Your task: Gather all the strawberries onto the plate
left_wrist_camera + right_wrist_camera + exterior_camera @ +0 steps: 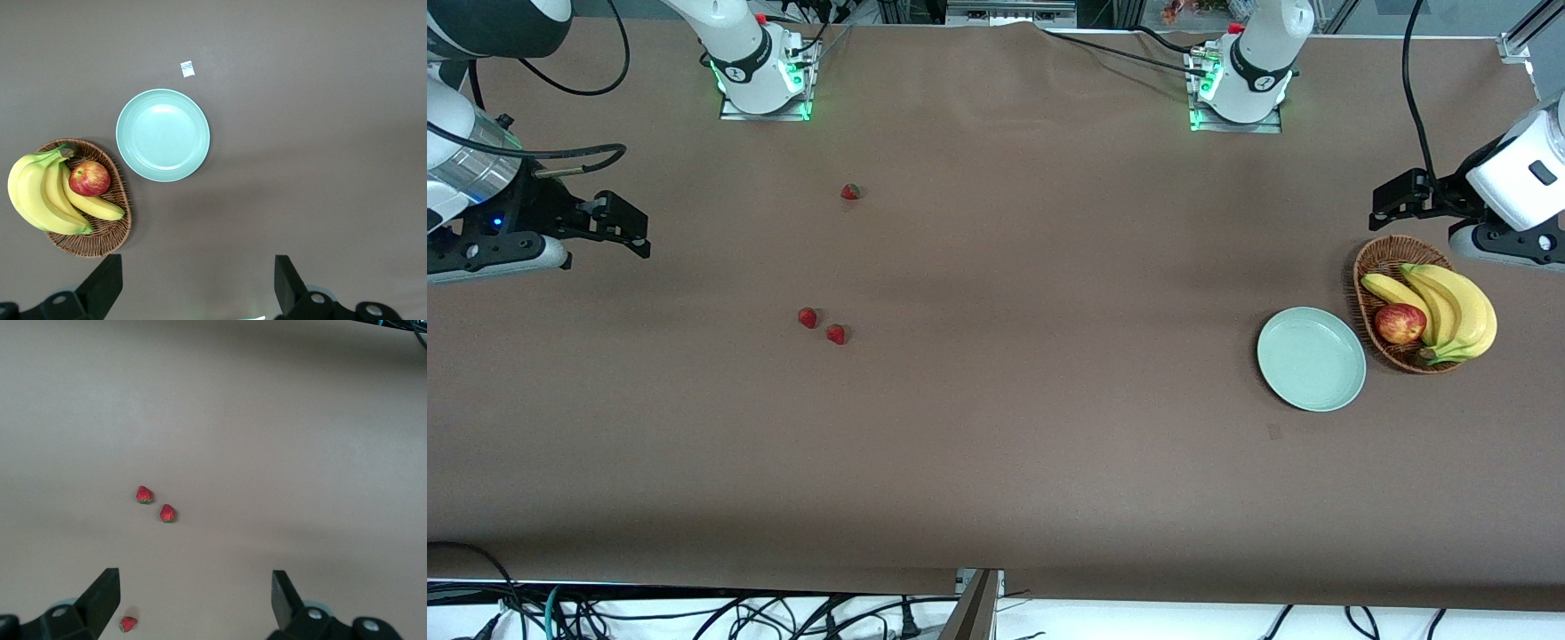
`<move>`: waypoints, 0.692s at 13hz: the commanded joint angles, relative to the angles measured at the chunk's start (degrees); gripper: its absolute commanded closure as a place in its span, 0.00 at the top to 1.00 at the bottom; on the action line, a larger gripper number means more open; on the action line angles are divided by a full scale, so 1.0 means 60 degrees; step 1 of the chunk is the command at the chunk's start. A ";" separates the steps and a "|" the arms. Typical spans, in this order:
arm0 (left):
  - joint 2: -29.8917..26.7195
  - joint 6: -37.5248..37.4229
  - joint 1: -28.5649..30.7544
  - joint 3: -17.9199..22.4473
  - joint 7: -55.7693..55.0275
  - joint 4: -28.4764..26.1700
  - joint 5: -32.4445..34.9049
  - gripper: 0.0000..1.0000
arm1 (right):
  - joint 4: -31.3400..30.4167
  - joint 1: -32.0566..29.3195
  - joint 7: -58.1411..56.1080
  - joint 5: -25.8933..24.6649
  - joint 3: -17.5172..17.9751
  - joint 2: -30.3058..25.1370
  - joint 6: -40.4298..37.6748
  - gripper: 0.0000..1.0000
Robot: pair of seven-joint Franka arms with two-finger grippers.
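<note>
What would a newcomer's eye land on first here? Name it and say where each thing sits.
Three red strawberries stand out on the bare brown table toward the right arm's end: a close pair, and a third farther from the front camera. Toward the left arm's end lies the empty mint-green plate, beside a wicker basket holding bananas and an apple. The left gripper and right gripper wait open at the table's ends.

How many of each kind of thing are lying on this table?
Strawberries: 3
Plate: 1
Basket: 1
Bananas: 4
Apple: 1
Total: 10
</note>
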 commanded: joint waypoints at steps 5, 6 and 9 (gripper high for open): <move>0.0158 -0.0091 0.0009 0.0004 -0.0004 0.0297 -0.0046 1.00 | 0.0247 0.0002 0.0163 0.0147 0.0028 0.0048 -0.0239 1.00; 0.0158 -0.0091 0.0009 0.0004 -0.0004 0.0312 -0.0046 1.00 | 0.0218 0.0017 0.0208 0.0147 0.0043 0.0121 -0.0225 1.00; 0.0158 -0.0091 0.0009 0.0004 0.0010 0.0312 -0.0060 1.00 | 0.0086 0.0046 -0.0011 0.0147 0.0072 0.0210 -0.0602 1.00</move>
